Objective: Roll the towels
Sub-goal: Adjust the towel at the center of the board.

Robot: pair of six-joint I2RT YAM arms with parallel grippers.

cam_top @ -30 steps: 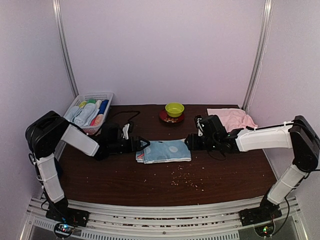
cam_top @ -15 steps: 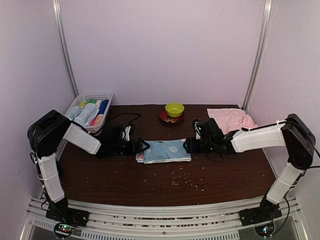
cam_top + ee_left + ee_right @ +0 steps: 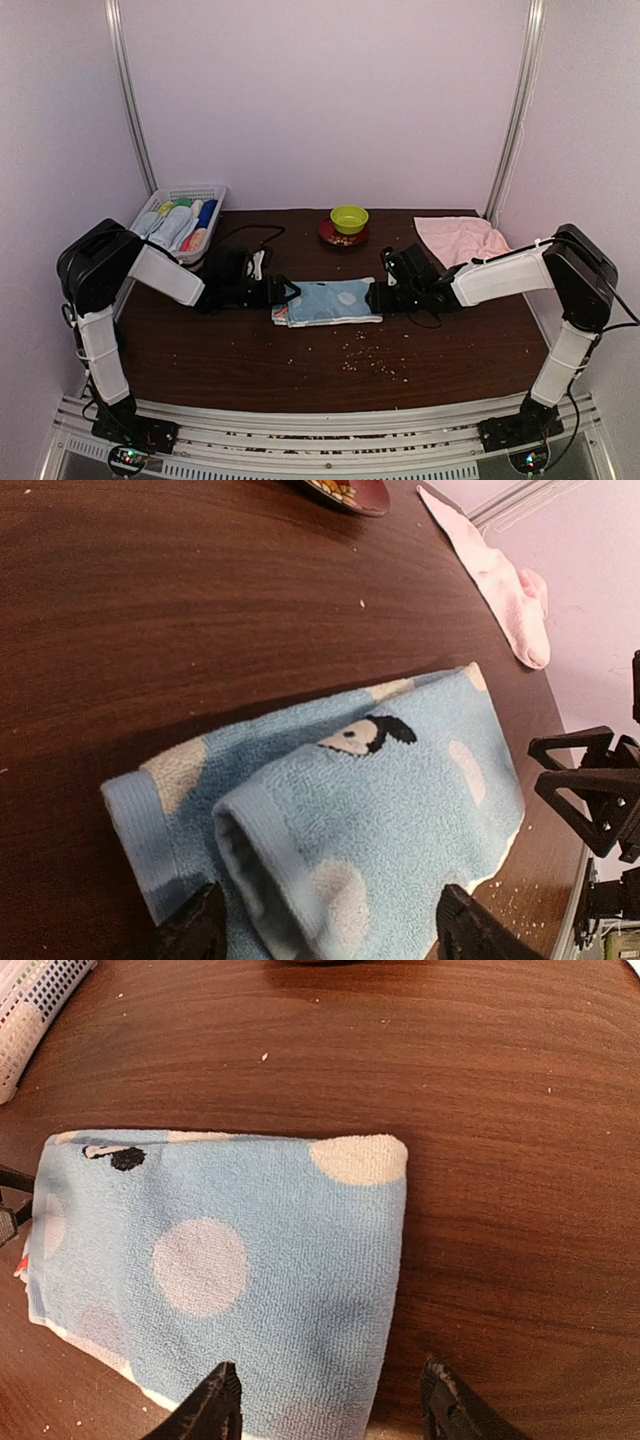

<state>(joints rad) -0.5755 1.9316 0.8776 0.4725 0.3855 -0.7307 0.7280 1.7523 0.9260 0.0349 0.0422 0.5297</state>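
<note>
We see first the dark brown wooden table (image 3: 300, 370), and on it the two arms reach from the left and the right side toward the middle. At the far left corner stands a white plastic mesh basket (image 3: 180, 225) with rolled cloths of several colours inside. At the far right corner lies the pale pink cloth towel (image 3: 460, 238), flat and a little crumpled, well apart from both arms. In the middle of the table lies the light blue cloth towel with white dots (image 3: 330, 301), folded into a flat rectangle; in the left wrist view its left end is turned over into a loose fold, and a small black and white figure is printed on it. The left gripper (image 3: 285, 292) is at this left end, its jaws wide apart on either side of the fold and holding nothing. The right gripper (image 3: 372, 297) is at the right end of the same towel, its jaws also well apart and gripping nothing, one finger over the cloth and the other over bare wood. At the far middle stands a small green bowl (image 3: 349, 217) on a dark red plate (image 3: 340, 238). Pale crumbs (image 3: 365, 355) are scattered on the table near the blue towel.
</note>
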